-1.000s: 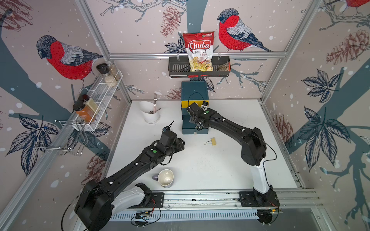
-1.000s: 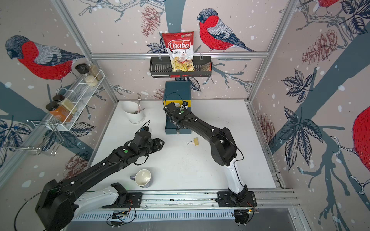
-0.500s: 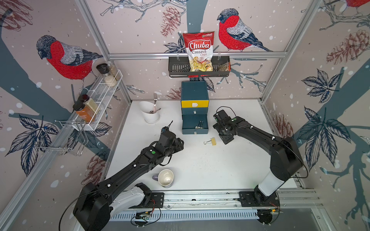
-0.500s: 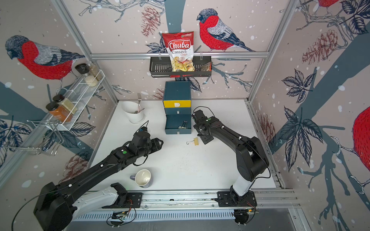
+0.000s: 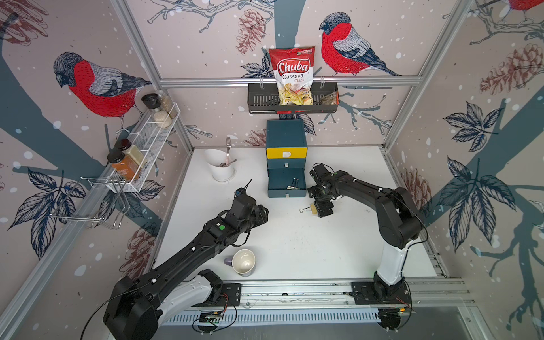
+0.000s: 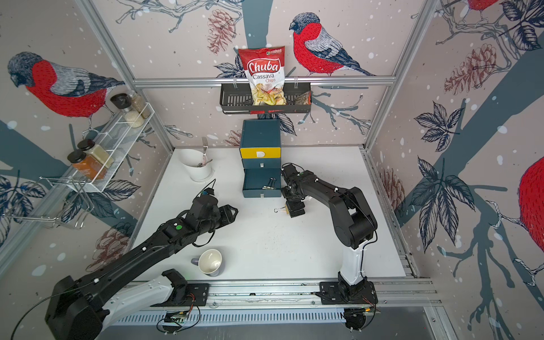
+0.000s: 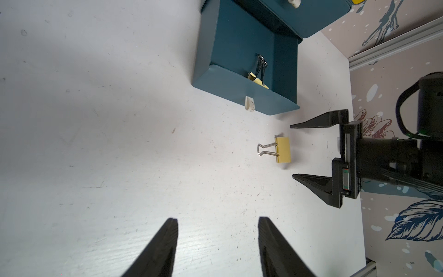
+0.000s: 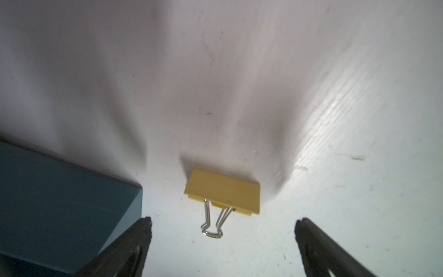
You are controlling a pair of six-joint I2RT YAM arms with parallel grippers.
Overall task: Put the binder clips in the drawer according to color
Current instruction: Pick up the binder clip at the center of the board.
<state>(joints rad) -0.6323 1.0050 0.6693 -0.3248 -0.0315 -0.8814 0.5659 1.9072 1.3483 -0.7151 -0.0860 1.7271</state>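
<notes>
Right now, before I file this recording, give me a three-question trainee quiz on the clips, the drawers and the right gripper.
1. True or false: the right gripper is shut on the yellow binder clip on the table.
2. Which drawer of the drawer unit is pulled out? A top, B middle, C bottom.
3. What lies inside the open drawer?
Key: 1 false, its jaws stand open and the clip lies free; 2 C; 3 yellow binder clips.
</notes>
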